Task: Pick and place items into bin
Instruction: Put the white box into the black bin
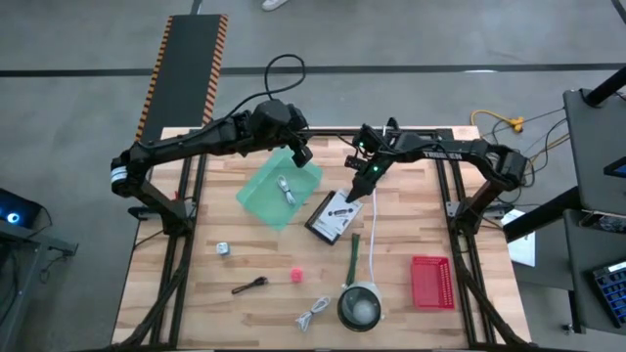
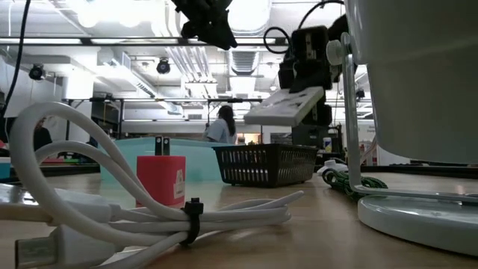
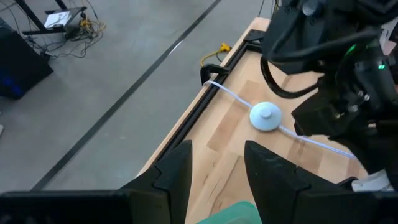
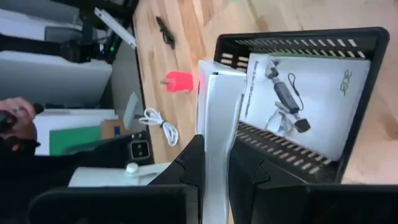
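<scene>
A pale wooden bench [image 1: 264,256] stands on a grey shop floor. Near its middle the right pincer [image 1: 356,192] is clamped edge-on around a white card [image 4: 214,124] — held directly above the black bin [image 1: 331,217], which already carries another printed card [image 4: 305,102]. So the drop is straight down, with the held card's long axis roughly along the bin's length. The left pincer [image 3: 214,171], part open and empty, hangs over the green tray [image 1: 280,190] toward the far edge.
</scene>
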Controlling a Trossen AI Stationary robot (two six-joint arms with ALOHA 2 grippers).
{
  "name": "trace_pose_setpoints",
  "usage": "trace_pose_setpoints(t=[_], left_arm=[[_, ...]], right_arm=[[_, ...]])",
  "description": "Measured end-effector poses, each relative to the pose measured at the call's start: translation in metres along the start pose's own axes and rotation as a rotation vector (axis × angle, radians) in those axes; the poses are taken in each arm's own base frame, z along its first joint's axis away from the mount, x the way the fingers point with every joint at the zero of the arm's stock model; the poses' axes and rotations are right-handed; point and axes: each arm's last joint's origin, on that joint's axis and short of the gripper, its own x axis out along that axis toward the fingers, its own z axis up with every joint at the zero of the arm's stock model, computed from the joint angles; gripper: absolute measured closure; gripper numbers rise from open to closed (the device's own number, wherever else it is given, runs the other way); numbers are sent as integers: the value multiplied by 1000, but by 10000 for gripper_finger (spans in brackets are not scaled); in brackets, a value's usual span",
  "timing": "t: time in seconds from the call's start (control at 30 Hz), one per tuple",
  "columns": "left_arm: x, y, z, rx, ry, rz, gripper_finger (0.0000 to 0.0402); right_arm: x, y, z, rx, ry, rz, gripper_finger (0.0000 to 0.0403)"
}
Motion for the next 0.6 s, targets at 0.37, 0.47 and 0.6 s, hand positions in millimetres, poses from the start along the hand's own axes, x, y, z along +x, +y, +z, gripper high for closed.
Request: trace_pose_setpoints(t=[0.37,0.47,0.6], left_arm=[[0,0,0,-1,-1,1,271],[0,0,0,-1,-1,4,271],[0,0,0,-1,-1,5,271]], right_arm=[[15,-13,-6,-65,-72,-45,375],[18,-11,-4,-113,-101,-34,375],[19,-12,-4,-126,-107,-48,375]])
